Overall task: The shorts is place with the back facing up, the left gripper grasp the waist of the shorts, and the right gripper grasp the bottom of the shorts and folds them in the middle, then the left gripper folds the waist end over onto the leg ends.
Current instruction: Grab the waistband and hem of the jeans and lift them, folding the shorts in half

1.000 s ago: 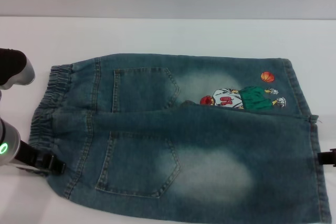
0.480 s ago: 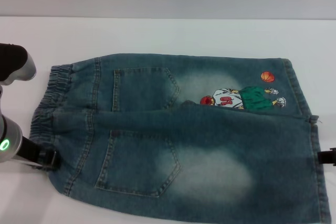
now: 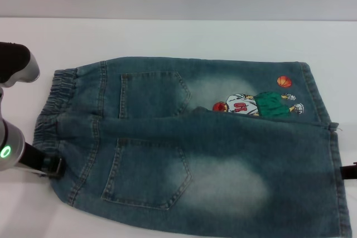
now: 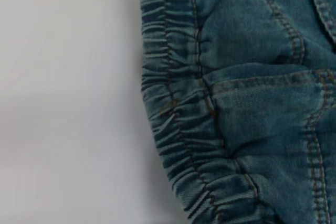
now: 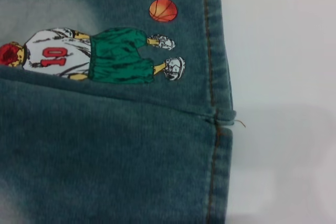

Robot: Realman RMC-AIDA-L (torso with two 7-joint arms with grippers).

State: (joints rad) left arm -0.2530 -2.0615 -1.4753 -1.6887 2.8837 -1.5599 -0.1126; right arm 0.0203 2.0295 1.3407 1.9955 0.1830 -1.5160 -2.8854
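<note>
Left tool (image 3: 53, 165) low beside waist (image 3: 53, 110)

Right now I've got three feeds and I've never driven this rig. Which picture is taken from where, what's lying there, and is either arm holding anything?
The wide picture comes from the robot's head, looking down at a white table. The shorts lie flat on it, back pockets up, with a cartoon basketball player stitched near one hem.

The left end effector is at the ruffled waist, at the near corner of the band. Its camera gives the close-up of that gathered elastic.

Only the tip of the right end effector shows, beside the leg hems. Its camera shows the player, an orange ball and the stitched hem.

I cannot tell whether either end effector has gripped the cloth.
</note>
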